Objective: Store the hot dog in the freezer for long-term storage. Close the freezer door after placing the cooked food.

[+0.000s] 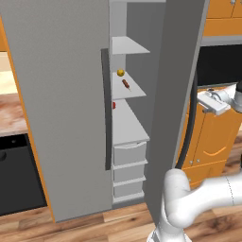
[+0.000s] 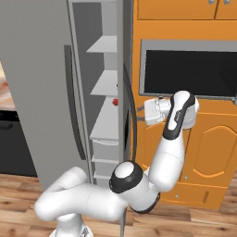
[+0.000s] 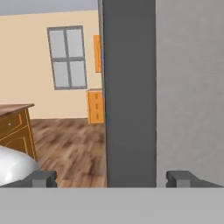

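One small thin reddish-brown hot dog (image 1: pixel 125 84) on a white freezer shelf (image 1: pixel 134 90) beside a small yellow ball (image 1: pixel 120 73), small red lump (image 1: pixel 114 105) half hidden behind the dark handle, narrow grey freezer door (image 1: pixel 177 94) ajar, its dispenser face hard to make out, two-finger gripper (image 3: pixel 112 178) spread wide and empty, just right of the door's edge, well apart from the hot dog.

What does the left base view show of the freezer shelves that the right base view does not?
The left base view alone shows the small thin reddish-brown hot dog lying on a white shelf beside a small yellow ball. The right base view alone shows the arm's dark elbow joint. Both show the small red lump on the shelf below, the white drawers, and the open grey freezer door.
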